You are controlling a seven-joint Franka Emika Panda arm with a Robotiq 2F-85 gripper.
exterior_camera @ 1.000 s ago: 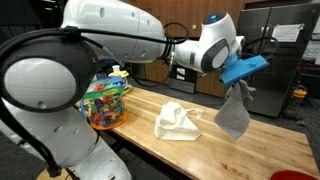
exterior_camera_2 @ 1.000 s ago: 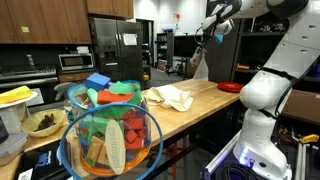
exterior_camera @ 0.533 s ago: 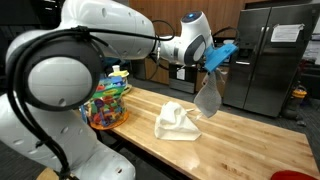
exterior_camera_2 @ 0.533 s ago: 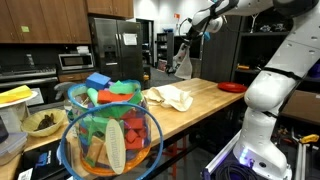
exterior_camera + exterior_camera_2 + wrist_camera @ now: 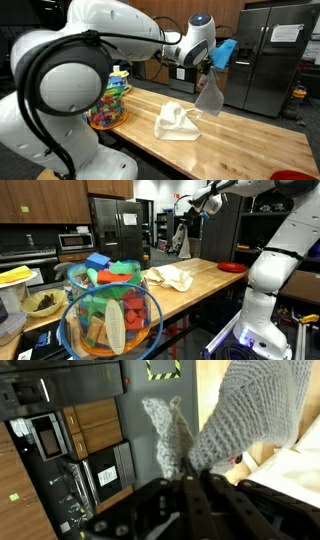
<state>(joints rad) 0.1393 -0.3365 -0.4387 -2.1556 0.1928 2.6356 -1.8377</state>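
In an exterior view the hand [image 5: 212, 64] sits upper right of center, clamped on a gray cloth [image 5: 209, 96] that hangs above the bench [image 5: 255, 145], with a cream towel [image 5: 177, 122] lying below it. From the other side, the cloth dangles top center, past a toy basket [image 5: 110, 315]. Wrist view: the knit cloth fills the upper right, pinched between the fingers [image 5: 210, 488].
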